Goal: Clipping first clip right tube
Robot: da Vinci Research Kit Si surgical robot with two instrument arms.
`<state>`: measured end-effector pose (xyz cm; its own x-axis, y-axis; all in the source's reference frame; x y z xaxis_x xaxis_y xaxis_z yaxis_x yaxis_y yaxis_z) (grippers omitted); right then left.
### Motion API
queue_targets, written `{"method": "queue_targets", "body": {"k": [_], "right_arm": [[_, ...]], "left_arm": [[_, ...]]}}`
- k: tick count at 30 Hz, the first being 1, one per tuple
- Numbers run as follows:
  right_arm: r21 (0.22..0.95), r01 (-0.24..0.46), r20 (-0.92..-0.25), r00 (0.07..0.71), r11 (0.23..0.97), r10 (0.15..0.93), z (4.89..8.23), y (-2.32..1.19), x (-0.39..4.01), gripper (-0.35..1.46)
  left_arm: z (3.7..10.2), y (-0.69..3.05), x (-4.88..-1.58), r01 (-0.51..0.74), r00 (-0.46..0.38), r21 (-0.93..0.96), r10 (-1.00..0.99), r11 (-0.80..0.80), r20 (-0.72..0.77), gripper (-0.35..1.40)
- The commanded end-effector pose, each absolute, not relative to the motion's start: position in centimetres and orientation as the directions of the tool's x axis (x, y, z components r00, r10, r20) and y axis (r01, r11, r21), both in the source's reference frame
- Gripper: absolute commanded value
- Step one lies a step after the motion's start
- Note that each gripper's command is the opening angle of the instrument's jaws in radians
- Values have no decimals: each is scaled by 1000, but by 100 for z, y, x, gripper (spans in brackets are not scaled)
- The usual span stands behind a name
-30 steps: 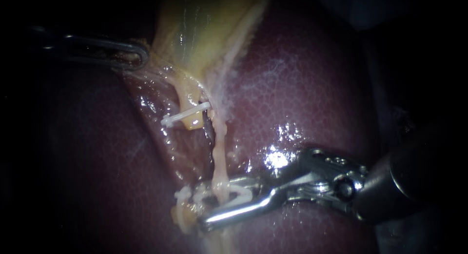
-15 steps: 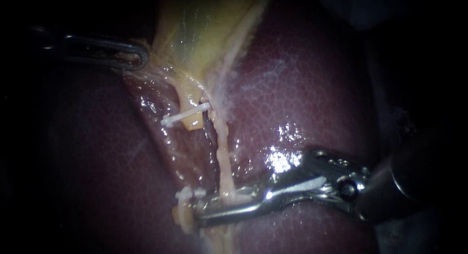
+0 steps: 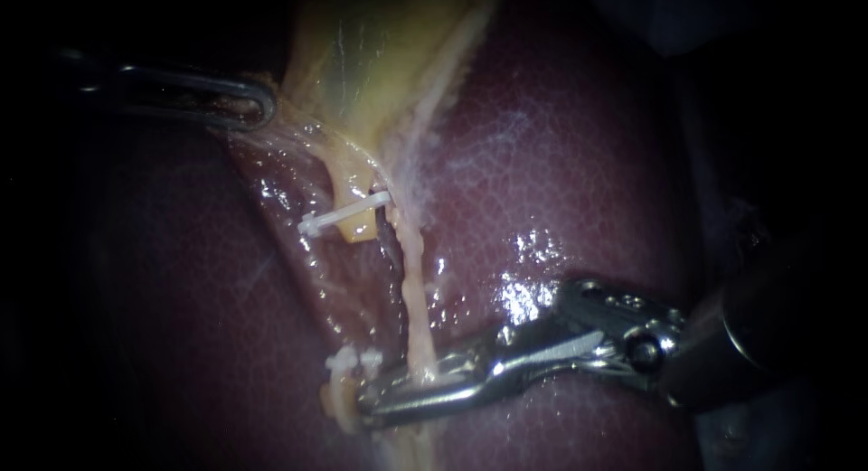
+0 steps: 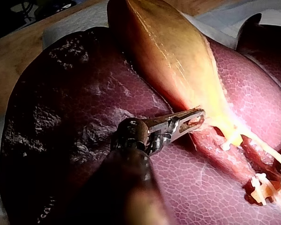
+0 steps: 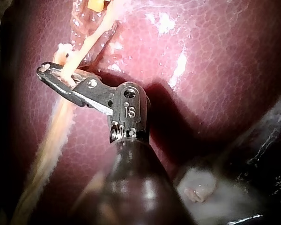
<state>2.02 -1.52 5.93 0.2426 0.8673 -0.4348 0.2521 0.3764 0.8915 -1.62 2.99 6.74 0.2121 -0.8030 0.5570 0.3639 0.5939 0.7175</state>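
Since a second earlier, the jaws of the right instrument had been closed from open onto the right tube, low in the scene, so the clipping was judged nearly done. At left, the edge of the gallbladder was held clamped by the left instrument; the right shaft was angled in over the liver.
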Motion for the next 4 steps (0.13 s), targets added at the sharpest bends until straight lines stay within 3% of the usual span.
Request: {"method": "queue_targets", "body": {"k": [1, 4], "right_arm": [[892, 251, -434, 242, 376, 868, 594, -152, 202, -35], [892, 251, -434, 242, 376, 868, 595, -151, 202, -35]], "left_arm": [[675, 299, -163, 364, 212, 717, -803, 594, 557, -35], [674, 299, -162, 364, 212, 717, -803, 594, 557, -35]]}}
